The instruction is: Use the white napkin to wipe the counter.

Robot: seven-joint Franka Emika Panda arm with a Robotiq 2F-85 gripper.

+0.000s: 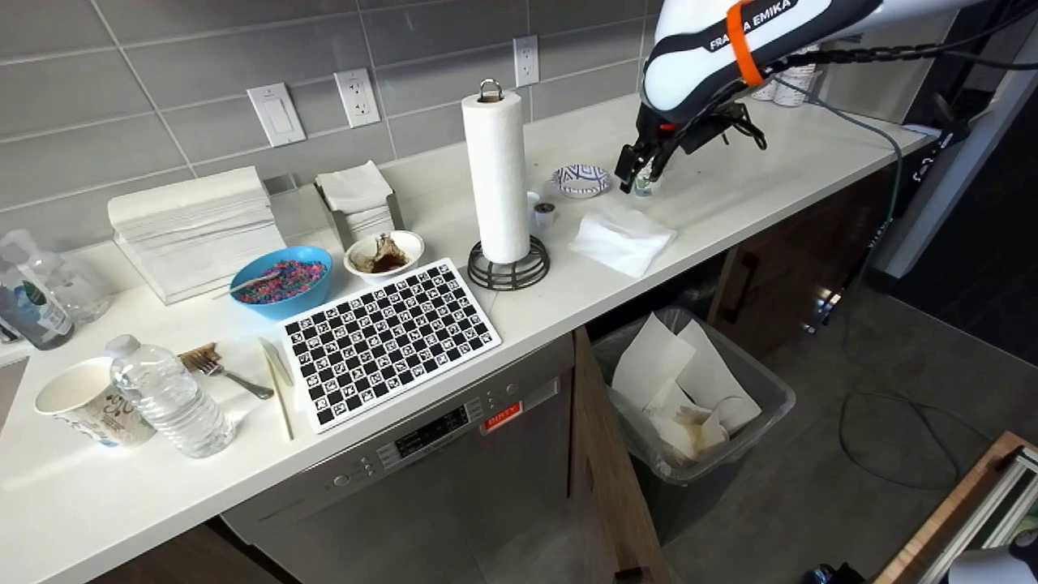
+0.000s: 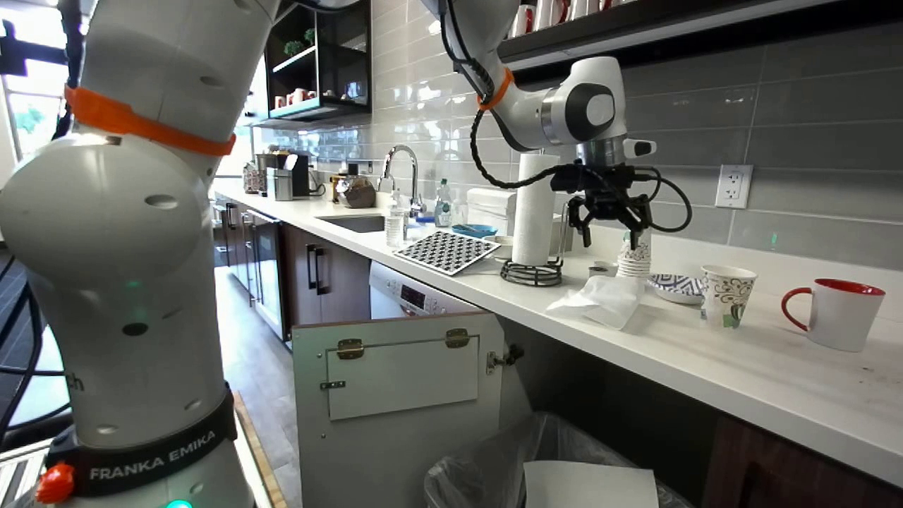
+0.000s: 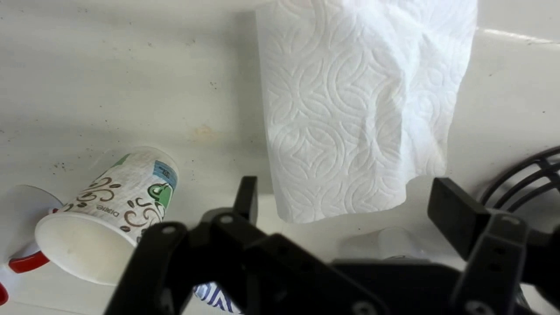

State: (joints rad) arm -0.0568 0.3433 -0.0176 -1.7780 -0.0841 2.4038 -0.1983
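Observation:
The white napkin [image 1: 623, 238] lies creased on the white counter [image 1: 559, 296], near the front edge. It also shows in an exterior view [image 2: 600, 298] and fills the upper middle of the wrist view [image 3: 350, 105]. My gripper [image 3: 343, 190] is open, with nothing between its fingers. In the wrist view the napkin's lower edge lies between and just beyond the fingertips. In both exterior views the gripper [image 1: 639, 174] hangs above the counter, and its fingers [image 2: 610, 243] are apart from the napkin. Dark specks and a faint stain show on the counter in the wrist view.
A paper towel roll [image 1: 496, 178] on a black wire stand [image 2: 530, 275] stands beside the napkin. A paper cup [image 3: 118, 197], a red-handled mug [image 2: 843, 314], a patterned bowl [image 2: 677, 286] and stacked cups [image 2: 633, 261] stand close by. Below are an open cabinet door [image 2: 402, 381] and a trash bin [image 1: 782, 401].

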